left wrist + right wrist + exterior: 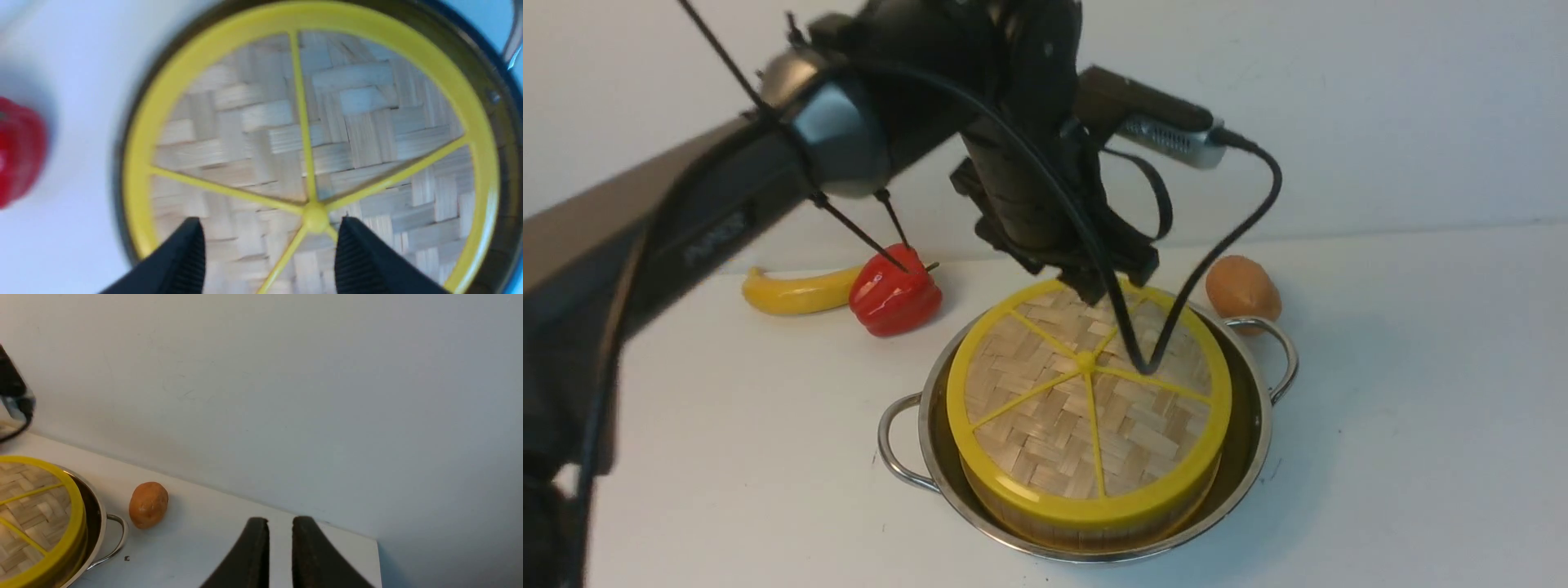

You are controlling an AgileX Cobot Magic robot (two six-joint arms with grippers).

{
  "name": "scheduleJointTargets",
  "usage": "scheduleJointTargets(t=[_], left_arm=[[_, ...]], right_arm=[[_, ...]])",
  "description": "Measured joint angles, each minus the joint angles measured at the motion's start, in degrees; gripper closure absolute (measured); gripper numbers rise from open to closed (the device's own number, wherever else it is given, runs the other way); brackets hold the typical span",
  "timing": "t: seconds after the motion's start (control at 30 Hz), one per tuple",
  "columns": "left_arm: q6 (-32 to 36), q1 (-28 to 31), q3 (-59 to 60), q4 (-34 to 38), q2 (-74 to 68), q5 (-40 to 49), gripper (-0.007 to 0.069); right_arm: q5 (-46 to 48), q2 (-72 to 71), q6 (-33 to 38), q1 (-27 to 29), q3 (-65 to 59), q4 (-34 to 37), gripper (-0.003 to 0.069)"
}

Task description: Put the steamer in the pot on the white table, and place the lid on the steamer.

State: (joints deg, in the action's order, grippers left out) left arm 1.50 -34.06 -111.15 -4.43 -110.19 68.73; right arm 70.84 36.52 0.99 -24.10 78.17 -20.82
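At the middle of the white table, the pot stands upright, a wide stainless-steel vessel with two loop handles, one to its left toward the near side, the other to its right toward the far side. Within its wall sits the steamer, a round basket whose side shows below the covering disc. On top of the steamer rests the lid, a flat circle of woven bamboo bordered in yellow, its yellow spokes meeting at a central hub. Part of the lid's far portion is hidden by the left arm and its looping black cable.

Over the lid, the left gripper has its fingers wide apart, with nothing between them; the woven surface and the hub are visible through the gap. The fingers of the right gripper are parted by a narrow gap and hold nothing.

Behind the pot, toward the left, lie a yellow banana and a red bell pepper, side by side. On the far right side, near one loop handle, is an orange-brown, rounded object. A pale wall forms the background beyond the tabletop.
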Motion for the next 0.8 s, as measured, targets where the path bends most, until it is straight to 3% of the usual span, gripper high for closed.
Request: scheduleJointTargets(t=[0.07,0.2,0.27,0.43,0.53,0.8], left_arm=[[-0.1,0.0,0.0,-0.3,3.4,0.3,0.0335],[0.2,0.0,0.0,-0.6,11.6,0.6,0.0558],[0.4,0.0,0.0,-1.6,16.7,0.7,0.0624],[0.4,0.0,5.9,-5.0,29.6,0.7,0.0648],[-0.9,0.0,16.7,-8.5,39.8,-0.8,0.0648],[-15.1,0.0,53.6,-17.1,64.4,-15.7,0.0648]], right_arm=[[0.0,0.0,0.0,0.0,0.0,-0.1,0.0549],[0.0,0.0,0.0,0.0,0.0,-1.9,0.0547],[0.0,0.0,0.0,0.0,0.0,-3.9,0.0547],[0.0,-0.1,0.0,0.0,0.0,-5.8,0.0547],[-0.2,-1.2,0.0,0.0,-0.9,-6.0,0.0548],[-0.4,-11.6,0.0,0.0,-12.7,-11.8,0.0664]])
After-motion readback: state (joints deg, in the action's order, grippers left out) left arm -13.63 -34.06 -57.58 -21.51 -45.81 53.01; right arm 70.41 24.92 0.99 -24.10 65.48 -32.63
